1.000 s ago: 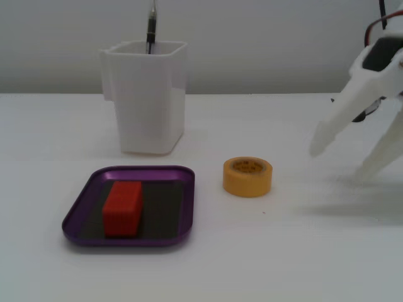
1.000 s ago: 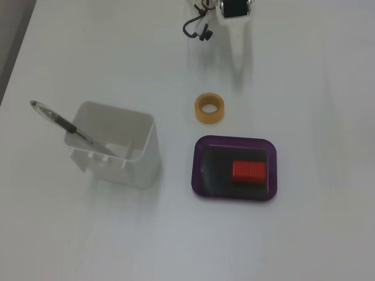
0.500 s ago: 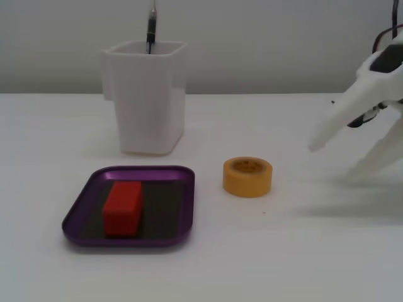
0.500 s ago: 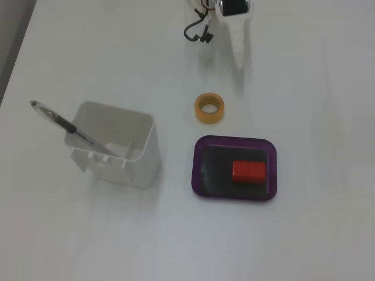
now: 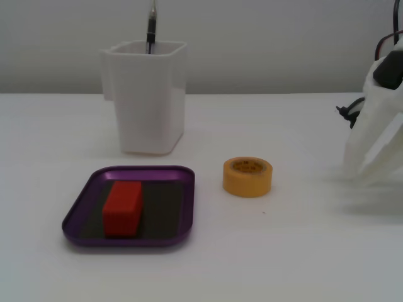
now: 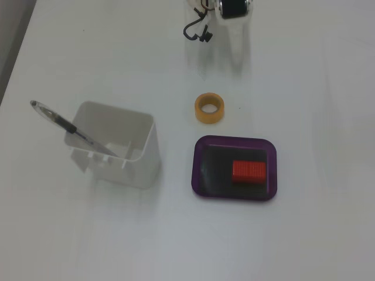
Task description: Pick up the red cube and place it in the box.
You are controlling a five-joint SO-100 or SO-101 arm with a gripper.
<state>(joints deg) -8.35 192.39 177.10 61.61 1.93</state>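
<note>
1. One red cube is the only thing inside the box, and it rests flat on the dark bottom. In a fixed view it lies left of the middle; in the other fixed view the red cube sits toward the right side of the box, clear of the purple rim.
2. Nothing is touching the cube, so the placing looks finished, going by how things lie.
3. Just outside the tray, the yellow tape roll stands on the table, near the box's far corner but apart from it.
4. Further off, the white plastic container holds a pen, well apart from the cube.
5. The gripper is a pale, blurred shape at the right edge of a fixed view, well away from the box. It grasps nothing I can see, though whether its jaws are spread or closed I cannot tell. In the other fixed view the gripper shows, at the top edge.
6. What seems left, if anything, is for the arm to settle at rest.
</note>
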